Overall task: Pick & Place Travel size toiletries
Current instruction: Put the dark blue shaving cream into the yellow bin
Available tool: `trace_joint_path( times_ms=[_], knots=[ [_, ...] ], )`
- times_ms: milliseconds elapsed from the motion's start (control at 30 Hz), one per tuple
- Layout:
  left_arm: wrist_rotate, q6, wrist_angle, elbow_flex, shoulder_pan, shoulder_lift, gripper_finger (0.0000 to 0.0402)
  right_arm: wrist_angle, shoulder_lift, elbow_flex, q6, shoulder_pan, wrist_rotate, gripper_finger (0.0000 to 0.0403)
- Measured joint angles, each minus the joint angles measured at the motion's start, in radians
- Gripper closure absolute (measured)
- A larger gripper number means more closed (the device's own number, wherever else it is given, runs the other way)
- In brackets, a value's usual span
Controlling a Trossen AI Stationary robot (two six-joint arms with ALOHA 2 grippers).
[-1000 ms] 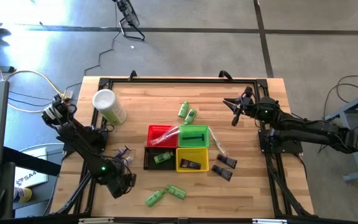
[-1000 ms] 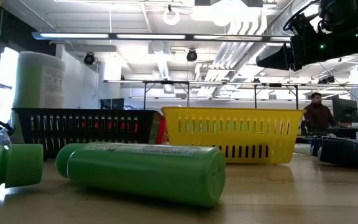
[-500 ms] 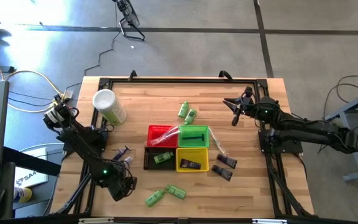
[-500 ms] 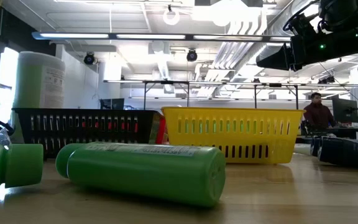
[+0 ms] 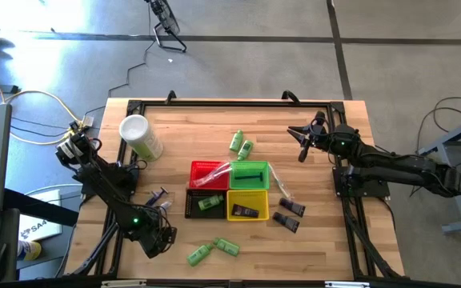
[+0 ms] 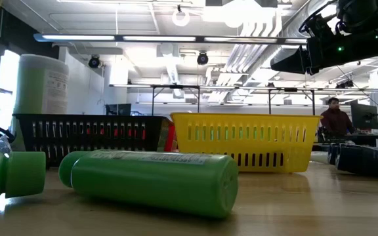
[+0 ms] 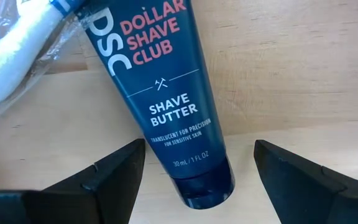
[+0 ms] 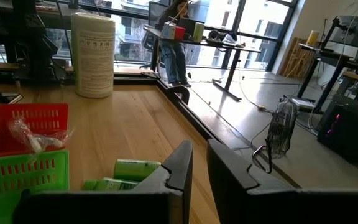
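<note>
The wooden table [image 5: 310, 240] carries four small baskets [image 5: 229, 190] at its centre, with toiletries scattered around them. The left gripper [image 7: 194, 163] is poised low over a dark blue shave butter tube [image 7: 151, 93], fingers spread wide to either side of its cap end, nothing yet held. A pick is judged to be in hand: a descent and closure are called for. The right gripper [image 5: 304, 138] is parked at the table's right edge, apparently nearly closed and empty.
</note>
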Motion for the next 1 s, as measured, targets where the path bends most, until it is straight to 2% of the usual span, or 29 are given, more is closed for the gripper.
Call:
trace_joint_path(
  times_ms=[333, 700, 1000],
  knots=[
    [-0.001, 0.002, 0.004, 0.000, 0.000, 0.000, 0.0109, 0.000, 0.000, 0.000, 0.000, 0.000, 0.000, 0.0363],
    [-0.010, 0.014, 0.023, 0.000, 0.000, 0.000, 0.0198, 0.000, 0.000, 0.000, 0.000, 0.000, 0.000, 0.0363],
    [-0.006, 0.039, 0.025, 0.000, 0.000, 0.000, 0.0247, 0.000, 0.000, 0.000, 0.000, 0.000, 0.000, 0.0363]
  ],
)
